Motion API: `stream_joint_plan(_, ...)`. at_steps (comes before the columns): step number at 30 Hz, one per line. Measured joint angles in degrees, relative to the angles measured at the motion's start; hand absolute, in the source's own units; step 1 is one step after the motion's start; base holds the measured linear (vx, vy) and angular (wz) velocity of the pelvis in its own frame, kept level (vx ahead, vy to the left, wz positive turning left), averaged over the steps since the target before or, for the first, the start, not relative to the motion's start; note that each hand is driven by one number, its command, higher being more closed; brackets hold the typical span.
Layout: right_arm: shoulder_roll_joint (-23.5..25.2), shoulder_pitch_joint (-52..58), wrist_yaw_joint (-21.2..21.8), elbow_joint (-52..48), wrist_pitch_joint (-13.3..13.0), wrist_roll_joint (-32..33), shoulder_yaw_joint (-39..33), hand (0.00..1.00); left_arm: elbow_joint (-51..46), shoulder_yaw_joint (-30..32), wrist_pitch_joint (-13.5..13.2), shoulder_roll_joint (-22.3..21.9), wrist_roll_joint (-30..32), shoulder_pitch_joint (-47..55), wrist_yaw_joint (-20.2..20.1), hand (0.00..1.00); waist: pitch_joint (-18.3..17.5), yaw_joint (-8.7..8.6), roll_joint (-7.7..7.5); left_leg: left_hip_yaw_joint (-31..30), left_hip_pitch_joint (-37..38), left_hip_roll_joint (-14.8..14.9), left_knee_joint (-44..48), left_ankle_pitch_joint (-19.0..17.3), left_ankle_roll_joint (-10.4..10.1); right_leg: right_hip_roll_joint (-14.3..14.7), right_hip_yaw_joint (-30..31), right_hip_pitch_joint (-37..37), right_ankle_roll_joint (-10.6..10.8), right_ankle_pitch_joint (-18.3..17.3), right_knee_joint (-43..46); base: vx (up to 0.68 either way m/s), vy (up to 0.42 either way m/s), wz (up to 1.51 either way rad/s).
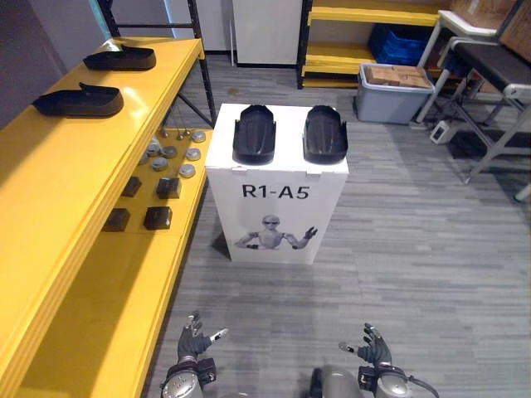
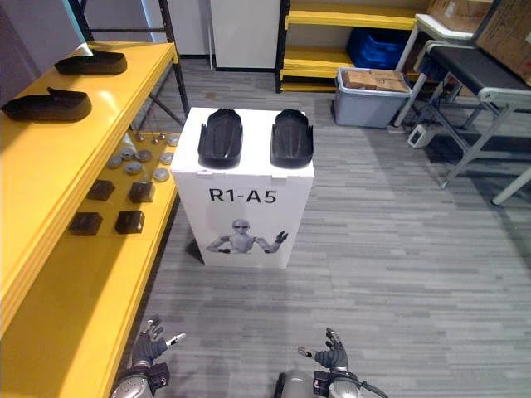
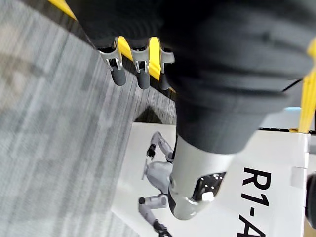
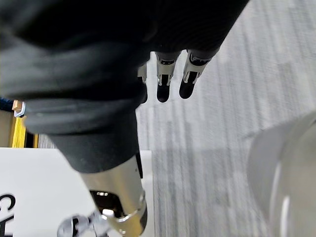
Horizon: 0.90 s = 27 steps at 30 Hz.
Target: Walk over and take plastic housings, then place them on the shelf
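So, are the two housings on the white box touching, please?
Apart: the left eye view shows bare box top between the left housing and right housing.

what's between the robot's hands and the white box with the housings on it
Bare grey floor lies between the left hand, the right hand and the white box carrying two black plastic housings, as the left eye view shows.

You are looking at the left plastic housing (image 2: 220, 137) and right plastic housing (image 2: 292, 135) lying side by side on the white box (image 2: 290, 211); your left robot hand (image 2: 149, 347) and right robot hand (image 2: 332, 359) are hovering low, fingers relaxed.
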Motion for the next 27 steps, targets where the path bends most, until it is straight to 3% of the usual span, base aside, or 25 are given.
stream_joint_plan(1, -0.3, 0.1, 0.0, 0.3, 0.1, 0.0, 0.1, 0.00, 0.9, 0.0, 0.0, 0.1, 0.0, 0.0, 0.0, 0.00, -0.5, -0.46, -0.56, -1.2, 1.7, 0.5, 0.1, -1.6, -1.7, 1.1, 2.1, 0.9, -0.8, 9.4, -1.6, 0.64, -0.317, 0.41)
stream_joint_plan(2, -1.1, -0.3, 0.0, 1.6, 0.6, 0.0, 0.1, 0.00, 2.4, 0.0, 0.1, -0.7, 0.1, -0.2, 0.0, 0.00, -0.9, -0.21, 1.20, -2.2, 2.3, 2.6, 1.1, -1.8, -2.3, 2.6, 1.8, 0.8, -3.9, 10.6, 0.2, 0.52, -0.263, 0.33)
stream_joint_plan(5, -1.0, -0.6, 0.0, 0.8, 0.8, 0.0, -0.1, 0.00, 2.3, 0.1, 0.1, -2.2, 0.6, -0.7, -0.1, 0.00, -1.0, -0.54, 2.60, -2.6, -2.8, 4.8, 13.6, 0.5, -4.9, 3.4, -1.3, 3.5, -6.1, 7.3, 1.0, 0.58, -0.294, 0.35)
stream_joint_plan(6, -0.9, 0.7, 0.0, -0.5, 0.8, 0.0, 0.3, 0.00, 2.2, 0.2, 0.2, -3.2, 0.7, -1.3, -0.2, 0.00, -0.9, -0.48, 2.86, -1.4, -6.7, 6.4, 25.3, 3.7, -5.1, 3.9, -2.6, 7.7, -6.7, 6.0, -0.7, 0.51, -0.256, 0.60)
stream_joint_plan(7, -0.3, 1.5, -0.1, -2.1, 0.8, 0.1, 0.8, 0.00, 1.8, 0.2, 0.1, -3.9, 0.7, -1.3, -0.4, 0.00, -0.7, -0.04, 2.81, 1.2, -11.6, 9.9, 37.6, 3.9, -5.2, 4.7, -3.2, 12.4, -7.4, 5.4, -3.3, 0.48, -0.233, 0.40)
stream_joint_plan(9, 0.2, 1.5, -0.3, -3.0, 0.7, 0.3, 0.2, 0.00, 1.8, -0.1, 0.2, -4.1, 0.7, -1.3, -0.8, 0.00, -0.9, 0.52, 2.34, 6.6, -16.1, 13.0, 42.9, 1.4, -6.4, 5.0, -3.2, 17.1, -7.5, 5.3, -6.8, 0.30, -0.099, 0.01)
stream_joint_plan(10, 0.3, 1.5, -0.4, -3.4, 0.7, 0.3, 0.0, 0.00, 1.7, -0.1, 0.3, -4.3, 0.7, -1.3, -0.9, 0.00, -0.9, 0.76, 2.15, 8.0, -16.9, 13.3, 41.1, 1.3, -6.3, 4.8, -3.1, 18.2, -7.5, 5.3, -7.8, 0.27, -0.039, -0.05)
stream_joint_plan(13, 0.2, 1.8, -0.5, -3.9, 0.7, 0.3, -1.3, 0.00, 1.7, -0.1, 0.4, -4.7, 0.7, -1.2, -0.9, 0.00, -1.1, 1.03, 2.46, 10.5, -19.0, 13.1, 23.3, 1.2, -6.6, 3.9, -2.7, 21.1, -6.9, 5.1, -10.6, 0.22, 0.071, -0.10)
stream_joint_plan(14, 0.1, 1.9, -0.5, -3.8, 0.7, 0.3, -1.8, 0.00, 1.9, -0.1, 0.4, -4.9, 0.7, -1.0, -0.9, 0.00, -1.4, 1.03, 3.02, 9.3, -19.0, 12.2, 14.1, 4.3, -6.2, 3.8, -2.0, 21.1, -5.9, 4.5, -10.5, 0.19, 0.184, -0.24)
stream_joint_plan(15, -0.4, 2.2, -0.5, -3.8, 0.7, 0.3, -2.7, 0.00, 2.5, -0.1, 0.5, -5.4, 0.7, -0.9, -0.9, 0.00, -2.2, 1.03, 4.82, 7.1, -18.9, 11.9, 7.7, 12.1, -6.6, 4.6, -1.4, 21.0, -4.7, 3.8, -10.4, 0.20, 0.209, -0.24)
stream_joint_plan(16, -0.1, 2.2, -0.6, -3.2, 0.8, 0.3, -3.4, 0.00, 2.9, -0.1, 0.5, -5.2, 0.7, -0.9, -0.9, 0.00, -2.2, 1.00, 4.64, 7.1, -18.2, 11.6, 7.0, 11.2, -7.0, 4.5, -1.1, 21.1, -4.1, 3.5, -10.4, 0.20, 0.224, -0.13)
stream_joint_plan(19, 1.5, 4.3, -0.7, -2.4, 0.8, 0.3, -3.3, 0.00, 3.6, -0.1, 0.5, -3.7, 1.3, -0.2, -0.9, 0.00, -2.7, 1.15, 1.84, 10.1, -12.6, 7.5, 0.0, 12.6, -5.6, 0.7, 0.6, 22.3, -2.1, 2.7, -10.5, 0.15, 0.192, -0.14)
stream_joint_plan(21, 1.5, 4.5, -0.8, -2.4, 0.8, 0.3, -3.3, 0.00, 4.5, -0.1, 0.5, -2.9, 1.3, 0.4, -0.9, 0.00, -3.1, 0.99, 1.77, 11.9, -10.0, 5.6, -3.3, 13.1, -5.0, -0.8, 2.1, 22.6, -0.8, 2.3, -10.7, 0.08, 0.165, -0.30)
stream_joint_plan(27, 1.1, 4.2, -1.7, -3.9, 0.9, 0.2, -4.0, 0.00, 7.2, 0.0, 0.5, 0.0, 2.4, 0.7, -0.8, 0.00, -4.0, 0.90, 1.23, 14.3, -6.5, 3.9, -10.6, 15.8, -4.7, -1.0, 4.8, 21.9, -0.3, 2.6, -11.6, 0.06, 0.087, -0.20)
